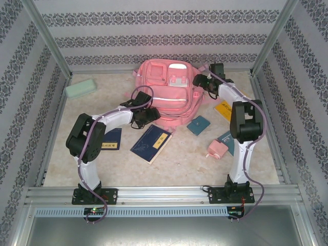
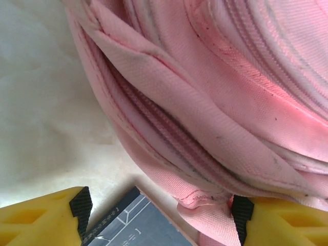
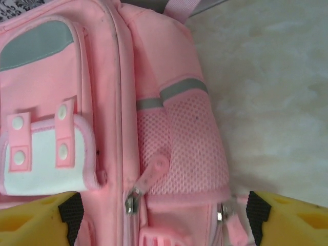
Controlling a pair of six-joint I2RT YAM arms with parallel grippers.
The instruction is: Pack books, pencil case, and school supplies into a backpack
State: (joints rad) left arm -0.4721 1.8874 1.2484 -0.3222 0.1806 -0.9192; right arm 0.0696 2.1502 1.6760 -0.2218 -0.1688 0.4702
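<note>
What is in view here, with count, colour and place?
backpack: one, pink, back centre
pencil case: one, mint green, back left
navy books: two, yellow labels, in front of backpack; second partly hidden by left arm
yellow book: one, right of backpack
pads: two, teal, right of centre; second by right arm
block: one, pink, front right
table: one, pale marbled
left gripper: one, yellow, open, at backpack's near edge
right gripper: one, yellow, open, over backpack's zip

The left arm (image 1: 114,117) and right arm (image 1: 239,154) are built of white tubular links joined by chunky black joints, and each is bolted to a black base plate (image 1: 95,195). A purplish-grey cable (image 1: 143,88) loops along each arm. The fingers (image 2: 36,223) are bright yellow with black pads (image 2: 81,206).
</note>
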